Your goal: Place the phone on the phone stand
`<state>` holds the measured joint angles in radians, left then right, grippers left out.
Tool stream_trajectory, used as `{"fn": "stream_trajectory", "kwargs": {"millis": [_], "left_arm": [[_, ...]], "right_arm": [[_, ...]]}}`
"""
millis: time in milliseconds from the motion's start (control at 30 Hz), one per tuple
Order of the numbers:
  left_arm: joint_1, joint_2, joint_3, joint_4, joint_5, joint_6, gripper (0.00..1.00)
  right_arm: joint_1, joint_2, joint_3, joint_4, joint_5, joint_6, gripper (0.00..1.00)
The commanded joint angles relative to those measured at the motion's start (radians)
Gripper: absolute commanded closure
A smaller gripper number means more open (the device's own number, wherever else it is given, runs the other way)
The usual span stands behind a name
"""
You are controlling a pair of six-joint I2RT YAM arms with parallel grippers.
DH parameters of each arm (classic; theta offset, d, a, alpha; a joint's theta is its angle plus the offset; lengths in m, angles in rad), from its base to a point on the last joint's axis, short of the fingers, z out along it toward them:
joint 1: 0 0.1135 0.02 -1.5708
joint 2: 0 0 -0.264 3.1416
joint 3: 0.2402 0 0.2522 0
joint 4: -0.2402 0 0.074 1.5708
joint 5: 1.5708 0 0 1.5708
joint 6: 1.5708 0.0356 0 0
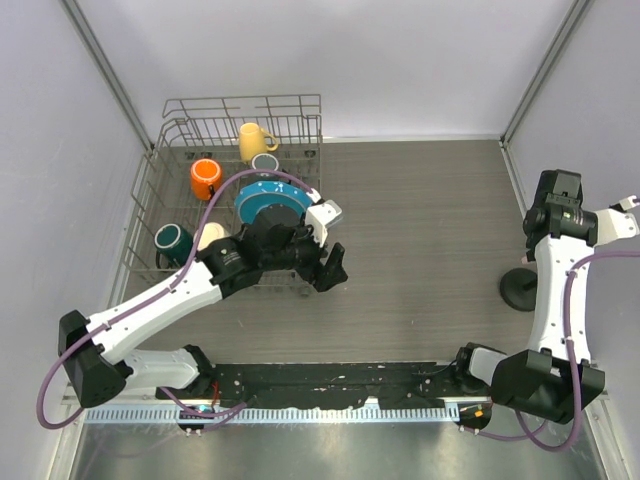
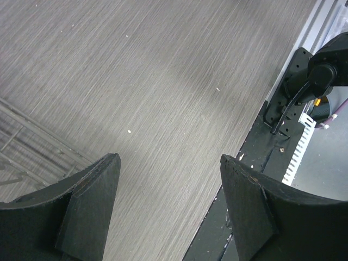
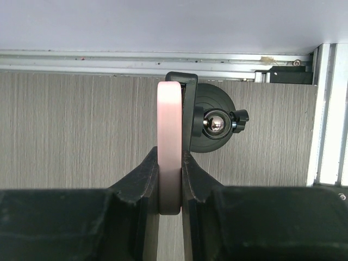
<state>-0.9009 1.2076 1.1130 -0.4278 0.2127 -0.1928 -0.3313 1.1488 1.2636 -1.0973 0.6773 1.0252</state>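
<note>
In the right wrist view the phone (image 3: 169, 125) shows edge-on as a pale pink strip. My right gripper (image 3: 169, 159) is shut on its near end, one finger on each face. The phone stand (image 3: 215, 126) is just right of the phone, black with a shiny ball joint. Its black cradle bracket (image 3: 182, 77) hooks round the phone's far end. In the top view the stand's round base (image 1: 520, 290) sits at the right, partly behind my right arm (image 1: 558, 215); the phone is hidden there. My left gripper (image 1: 330, 270) is open and empty over bare table, also in the left wrist view (image 2: 169, 163).
A wire dish rack (image 1: 300, 110) stands at the back left with an orange mug (image 1: 205, 178), a yellow mug (image 1: 254, 140), a teal mug (image 1: 172, 240) and a blue plate (image 1: 262, 196). A metal wall rail (image 3: 163, 58) runs close behind the stand.
</note>
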Motion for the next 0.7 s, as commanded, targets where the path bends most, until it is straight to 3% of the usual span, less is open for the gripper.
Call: {"fn": "stream_trajectory", "kwargs": {"millis": [0,433,500,533,600,633,667], "left_arm": [[0.002,0.003,0.045,0.009,-0.001,-0.013,0.22],[0.002,-0.005,0.047,0.006,-0.003,-0.01,0.22],[0.002,-0.003,0.048,0.004,-0.001,-0.01,0.22],[0.002,-0.003,0.048,0.004,-0.001,-0.01,0.22],[0.0,-0.002,0.048,0.003,-0.003,-0.008,0.22],[0.002,-0.002,0.048,0.003,-0.003,-0.01,0.22],[0.002,-0.003,0.048,0.003,-0.001,-0.01,0.22]], "right_arm": [[-0.003,-0.024,0.02,0.105,0.148,0.056,0.99],[-0.003,0.02,-0.003,0.131,0.148,0.067,0.98],[-0.003,0.019,-0.01,0.151,0.14,0.064,0.91],[-0.003,0.02,-0.019,0.158,0.128,0.058,0.81],[-0.003,0.023,-0.024,0.177,0.117,0.036,0.71],[-0.003,0.026,-0.024,0.181,0.11,0.032,0.6],[-0.003,0.032,-0.024,0.188,0.104,0.017,0.57]]}}
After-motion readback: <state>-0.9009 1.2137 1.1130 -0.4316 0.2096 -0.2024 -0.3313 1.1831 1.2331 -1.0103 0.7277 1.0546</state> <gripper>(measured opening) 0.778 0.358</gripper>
